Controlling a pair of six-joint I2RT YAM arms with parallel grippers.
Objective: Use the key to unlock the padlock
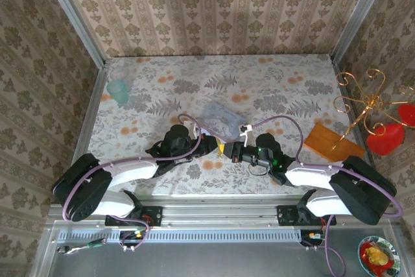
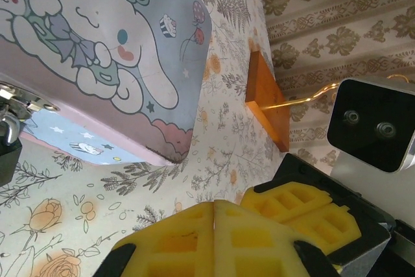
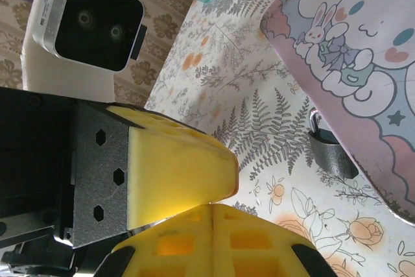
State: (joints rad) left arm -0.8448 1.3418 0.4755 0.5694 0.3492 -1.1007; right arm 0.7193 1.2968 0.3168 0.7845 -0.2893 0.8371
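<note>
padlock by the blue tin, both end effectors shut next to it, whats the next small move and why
Probably open the right end effector and back it away from the left one. Both it and the left end effector are shut, tips nearly meeting, short of the padlock, which hangs untouched from the clasp of the tin. I can't make out the key in either, so confirm that first.

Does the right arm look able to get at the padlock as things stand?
Probably yes. The padlock hangs from the tin's clasp with only bare tablecloth between it and the right gripper, though its jaws are shut and would need opening first.
</note>
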